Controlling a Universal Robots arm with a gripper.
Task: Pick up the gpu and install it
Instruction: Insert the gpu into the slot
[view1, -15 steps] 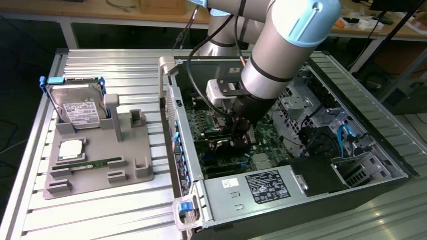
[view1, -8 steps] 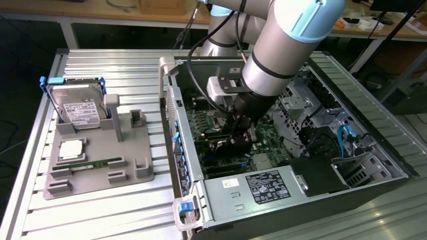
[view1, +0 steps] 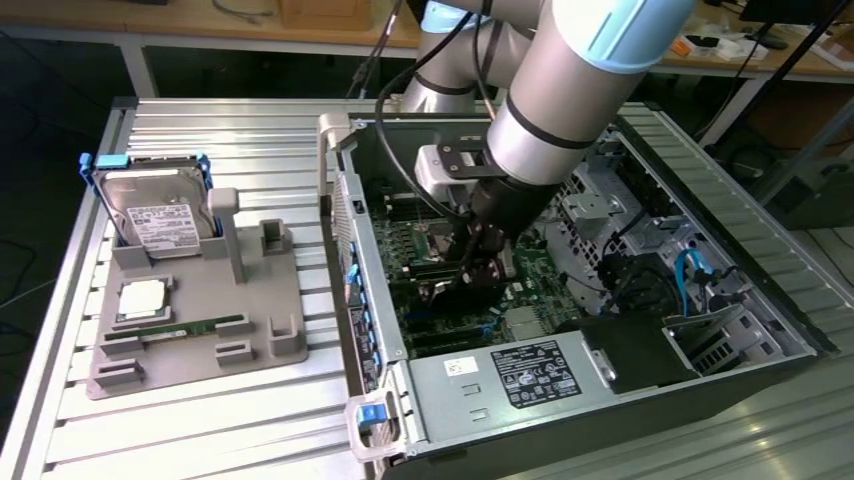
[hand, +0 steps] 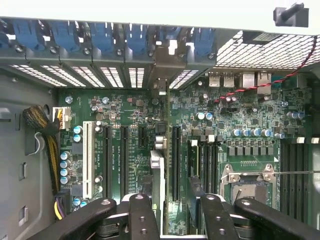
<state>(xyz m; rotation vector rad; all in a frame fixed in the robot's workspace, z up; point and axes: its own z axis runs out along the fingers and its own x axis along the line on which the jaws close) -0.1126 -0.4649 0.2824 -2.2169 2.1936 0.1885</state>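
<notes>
Gripper (hand: 172, 215) part open around edge-on gpu, above motherboard (hand: 240, 115) slots; hard drive (view1: 158, 218) on stand.

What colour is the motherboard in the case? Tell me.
Green motherboard, clearest in the wrist view.

**Colour rundown, nothing else**

Green motherboard (hand: 145, 130) dotted with silver-topped capacitors, black slots plus one white slot (hand: 88, 157). Blue clips (hand: 102, 37) along the case edge. Black gripper (hand: 172, 212) around a thin black gpu (hand: 159, 182). Grey holder (view1: 200, 335), silver white-labelled drive (view1: 158, 222), green memory stick (view1: 180, 328).
</notes>
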